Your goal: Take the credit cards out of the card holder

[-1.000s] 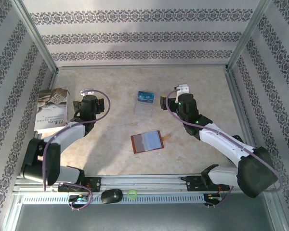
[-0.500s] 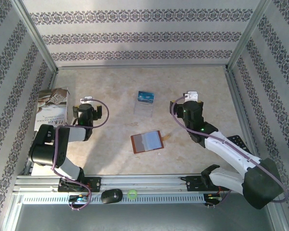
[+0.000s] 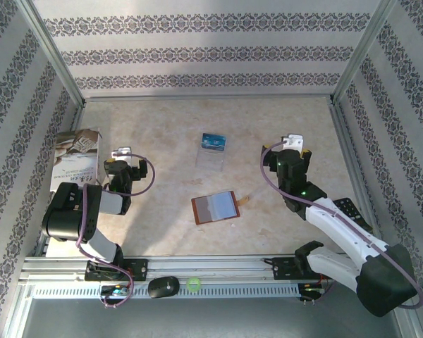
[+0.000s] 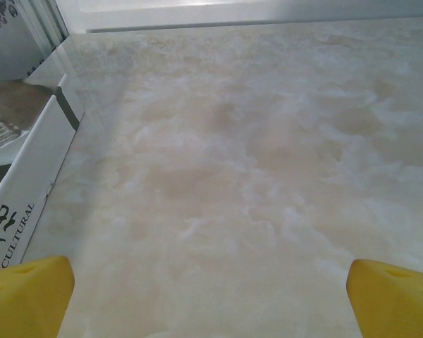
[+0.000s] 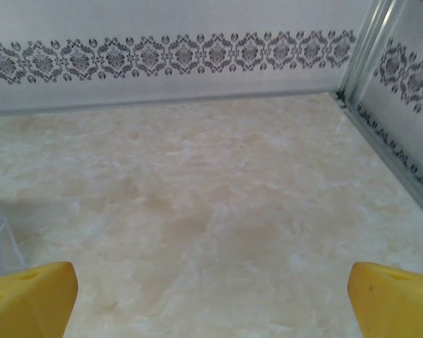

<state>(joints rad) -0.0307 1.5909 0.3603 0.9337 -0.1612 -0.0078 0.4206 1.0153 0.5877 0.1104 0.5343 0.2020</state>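
Marble table [image 3: 169, 120] has one open card holder [image 3: 214, 207] in the middle and one blue credit card [image 3: 212, 141] at its 12 o'clock. Two grippers gape wide, holding nothing: left gripper [image 3: 125, 160], right gripper [image 3: 293, 149]. Left wrist sees one booklet [image 4: 28, 176] at 9 o'clock; right wrist sees the card's edge.

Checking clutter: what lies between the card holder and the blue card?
Top view: a pale translucent sheet touching the blue card, then bare table up to the card holder.
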